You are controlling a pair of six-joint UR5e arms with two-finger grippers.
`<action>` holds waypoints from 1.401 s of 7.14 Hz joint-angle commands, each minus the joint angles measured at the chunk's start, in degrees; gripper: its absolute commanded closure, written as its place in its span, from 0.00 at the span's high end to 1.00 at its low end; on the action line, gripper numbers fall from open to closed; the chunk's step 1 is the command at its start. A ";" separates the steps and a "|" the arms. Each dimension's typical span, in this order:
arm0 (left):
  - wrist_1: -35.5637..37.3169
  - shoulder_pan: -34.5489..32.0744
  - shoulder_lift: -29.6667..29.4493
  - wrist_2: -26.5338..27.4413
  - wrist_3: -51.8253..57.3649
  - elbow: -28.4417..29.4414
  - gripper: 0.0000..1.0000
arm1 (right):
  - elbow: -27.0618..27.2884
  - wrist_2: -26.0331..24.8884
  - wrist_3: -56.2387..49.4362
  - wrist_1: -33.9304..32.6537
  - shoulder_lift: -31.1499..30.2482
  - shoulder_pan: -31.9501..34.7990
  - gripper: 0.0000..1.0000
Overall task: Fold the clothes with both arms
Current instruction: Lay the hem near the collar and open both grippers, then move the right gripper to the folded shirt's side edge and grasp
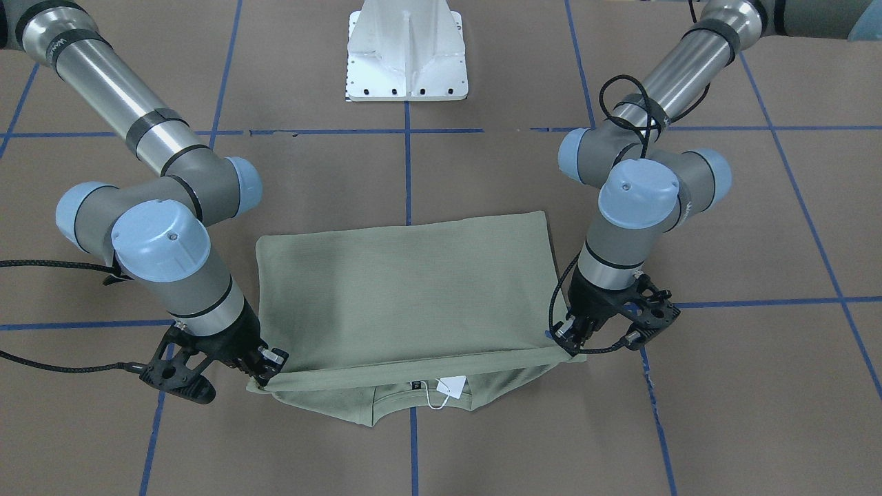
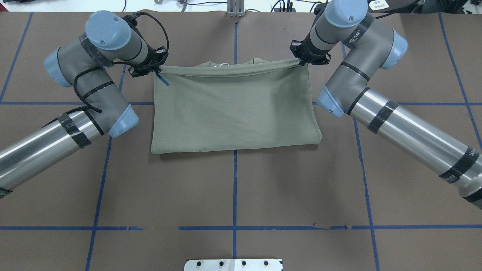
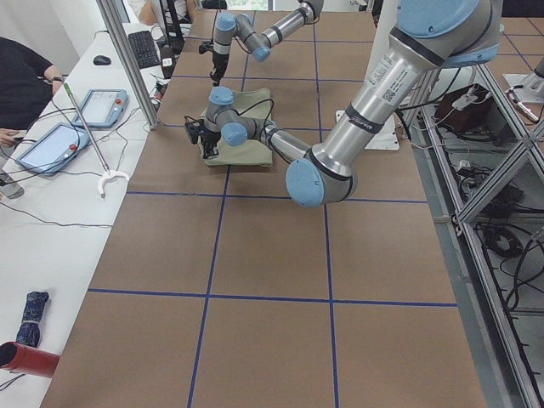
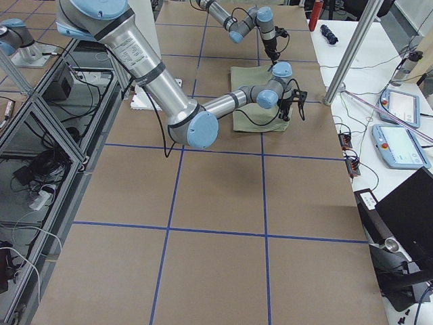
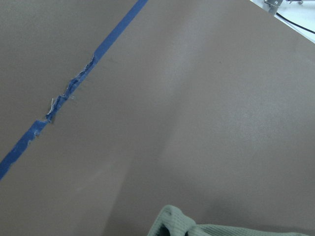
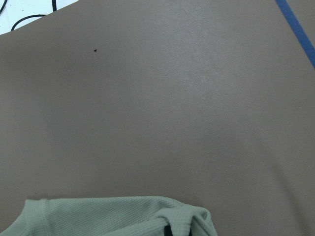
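Sage-green shirt (image 1: 413, 289) lay approx at ctr of the brown table (image 1: 723, 413), folded into a wide rectangle w/ sleeves out of sight. Its edge farthest from the robot was raised off the table and stretched taut btwn the two claws, a straight rolled edge running corner to corner. Left claw (image 1: 570, 342) was closed on the corner at the robot's left side; right claw (image 1: 265, 368) was closed on the opposite corner. Both claws pointed down, w/ black cables looping off each wrist. Below the lifted edge, in the front-facing view, the collar lay flat on the table, and a white hang tag (image 1: 453, 387) on a thin loop sat just beside the neck label; lettering on it too small to read. The shirt's robot-side edge rested flat, w/ a soft shadow along it in the overhead view. Left wrist cam showed only a small bunch of green knit at its bottom edge, over bare table and a frayed blue tape line (image 5: 74, 88); claw fingers not visible there. Right wrist cam much the same: a strip of green knit at the bottom, table above. White pedestal base (image 1: 406, 52) stood on the robot's side of the shirt, well apart. In the view from the robot's left, a person (image 3: 21, 81) was at a white side table w/ two tablets (image 3: 51, 144) lying on it
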 commanded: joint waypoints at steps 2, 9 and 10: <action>-0.30 0.05 0.03 0.04 0.54 0.00 1.00 | 0.06 0.09 -0.09 1.83 -0.91 0.01 1.00; 1.01 0.05 1.08 -0.31 0.72 -6.31 1.00 | 28.36 -0.35 0.09 1.39 -26.55 -10.69 1.00; 1.01 0.14 1.08 -0.23 0.63 -6.68 1.00 | 28.19 -1.66 0.09 1.39 -26.74 -12.19 1.00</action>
